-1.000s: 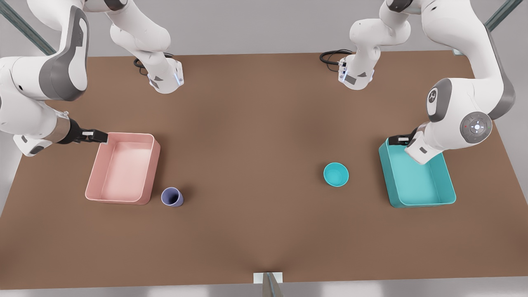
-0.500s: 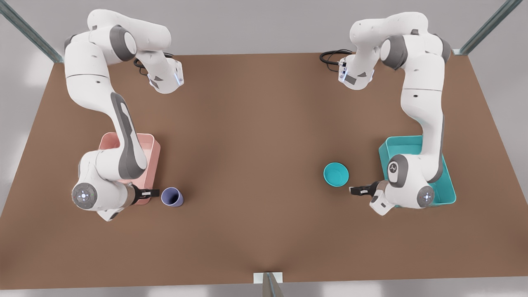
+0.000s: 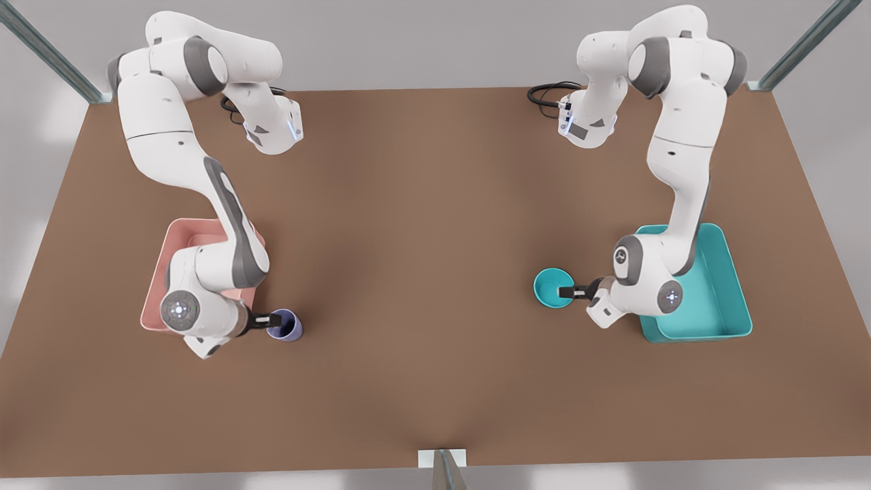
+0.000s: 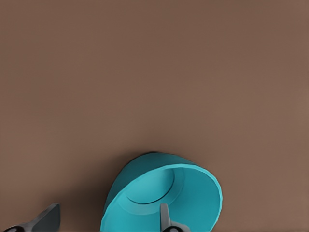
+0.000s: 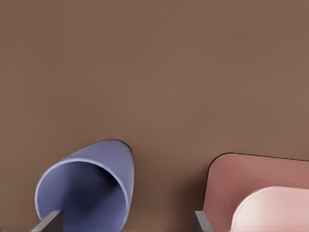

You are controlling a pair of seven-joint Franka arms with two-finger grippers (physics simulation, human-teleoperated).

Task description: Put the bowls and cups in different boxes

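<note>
Pink box (image 3: pixel 154 297) sits at the front view's left under my right arm; just beside it stands the purple cup (image 3: pixel 286 325), and my right gripper (image 3: pixel 267 318) is spread wide, one finger over the cup's rim. Across the table (image 3: pixel 422 272), my left gripper (image 3: pixel 570 292) straddles the teal bowl's (image 3: pixel 550 284) rim, fingers apart, beside the teal box (image 3: pixel 728 299).

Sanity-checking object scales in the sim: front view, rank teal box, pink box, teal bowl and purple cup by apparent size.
1. teal box and pink box: look about alike; arms cover part of each, so no ranking between them.
2. teal bowl: far smaller than either box.
3. purple cup: smallest, a bit narrower than the bowl.
</note>
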